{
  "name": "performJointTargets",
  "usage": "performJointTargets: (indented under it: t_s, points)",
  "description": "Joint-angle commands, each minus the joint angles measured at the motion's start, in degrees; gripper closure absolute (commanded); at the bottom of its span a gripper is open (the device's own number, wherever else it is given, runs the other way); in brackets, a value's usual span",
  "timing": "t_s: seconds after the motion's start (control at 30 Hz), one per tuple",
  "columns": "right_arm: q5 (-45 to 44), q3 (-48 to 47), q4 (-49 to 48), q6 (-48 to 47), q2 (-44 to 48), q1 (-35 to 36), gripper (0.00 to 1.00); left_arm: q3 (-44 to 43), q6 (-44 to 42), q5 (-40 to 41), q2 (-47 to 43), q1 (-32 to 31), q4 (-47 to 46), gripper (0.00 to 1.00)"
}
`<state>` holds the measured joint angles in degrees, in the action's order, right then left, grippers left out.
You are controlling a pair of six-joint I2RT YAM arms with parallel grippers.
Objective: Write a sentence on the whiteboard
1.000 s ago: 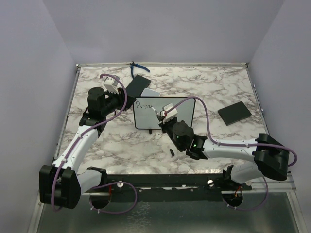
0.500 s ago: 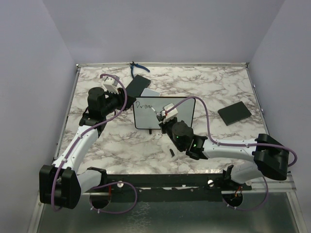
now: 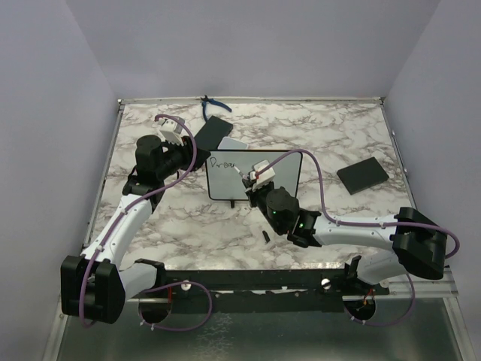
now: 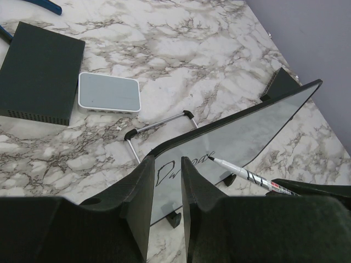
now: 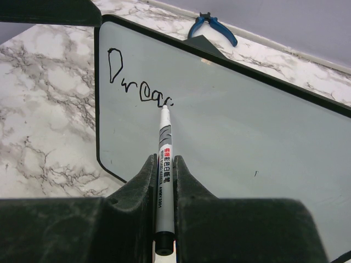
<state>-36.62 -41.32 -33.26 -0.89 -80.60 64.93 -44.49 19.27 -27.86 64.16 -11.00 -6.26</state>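
The whiteboard stands tilted at mid-table; it also shows in the right wrist view and the left wrist view. The sentence reads about "Drea" in its top left corner, also visible from the left wrist. My right gripper is shut on a white marker, whose tip touches the board just after the last letter. From above it sits before the board. My left gripper stands with a narrow gap at the board's upper left corner.
A black box and a grey-white pad lie behind the board. Blue pliers lie at the far edge. A flat black rectangle lies at the right. A small black cap lies near the front.
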Motion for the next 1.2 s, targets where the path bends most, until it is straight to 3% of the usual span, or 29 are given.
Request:
performJointTargets:
  t_s: [0.0,0.63,1.17]
  points:
    - [-1.2,0.1,1.8,0.7,-0.7,0.1,1.0,0.5,0.1,-0.7,-1.1,-0.2,-0.2,0.73]
    - [-1.4,0.5,2.6,2.8,-0.3,0.3,1.0,0.5,0.1,-0.7,-1.0,-0.2,-0.3,0.73]
    - [-3.2,-0.2,-3.6,-2.0,0.0,0.2,1.0,0.6,0.1,-0.6,-1.1,-0.2,-0.3,0.73]
